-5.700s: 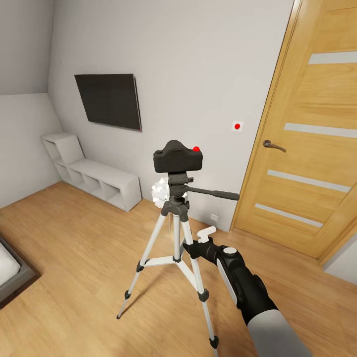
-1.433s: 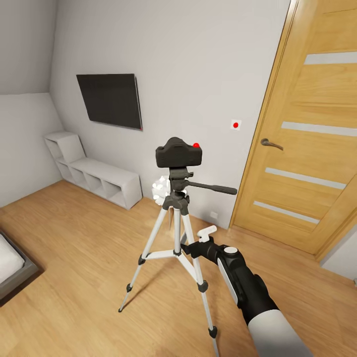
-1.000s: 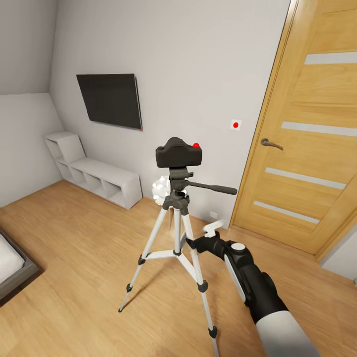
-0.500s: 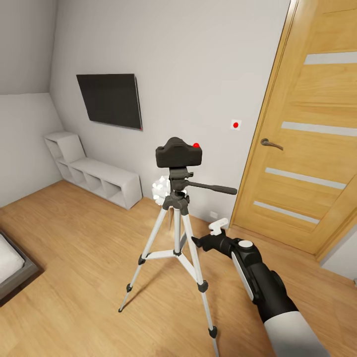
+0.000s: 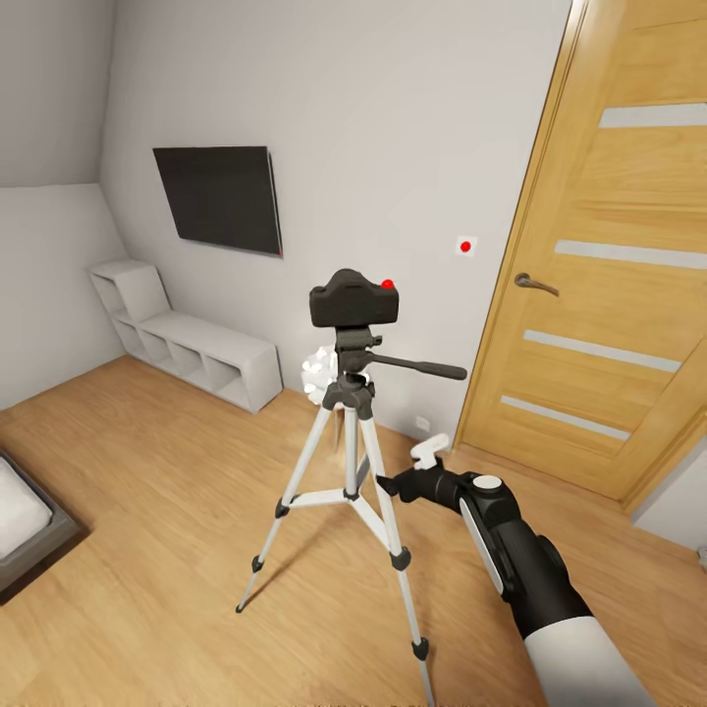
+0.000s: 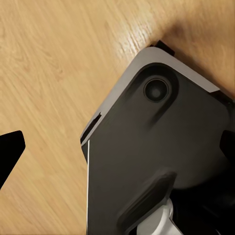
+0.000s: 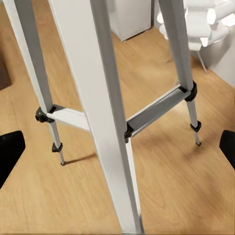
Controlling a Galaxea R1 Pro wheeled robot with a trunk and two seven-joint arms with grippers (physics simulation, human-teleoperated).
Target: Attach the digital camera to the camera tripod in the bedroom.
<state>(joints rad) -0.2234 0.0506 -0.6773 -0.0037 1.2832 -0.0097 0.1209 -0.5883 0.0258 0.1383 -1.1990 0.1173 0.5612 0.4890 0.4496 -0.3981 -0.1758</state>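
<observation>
Since a moment ago the right arm has pulled back from the tripod, and its gripper (image 5: 417, 469) now sits just beside the near leg, not touching it.

Far left in the head view, a grey bed corner (image 5: 25, 530) pokes in over the wood floor (image 5: 157, 491). White cube shelves (image 5: 182, 349) stand along the wall, and a dark flat screen (image 5: 221, 196) hangs above them.

In the middle stands the tripod (image 5: 349, 471), with its three silver legs spread on the floor. The camera (image 5: 354, 299) sits on top of the tripod's black head, upright, with its red dot showing. The long black handle (image 5: 417, 368) sticks out toward the door. A white lumpy thing (image 5: 316, 375) shows behind the tripod head.

The right gripper has its fingers spread wide and holds nothing. From the right wrist, the silver legs (image 7: 105, 112) are very close, with black fingertips (image 7: 10, 152) far out at each edge.

On the right is the oak door (image 5: 609, 295) with pale stripes.

From the left wrist, a dark robot part (image 6: 156, 161) hangs over the floor. A black fingertip (image 6: 10, 152) shows at each edge, so I can tell that gripper is wide open.
</observation>
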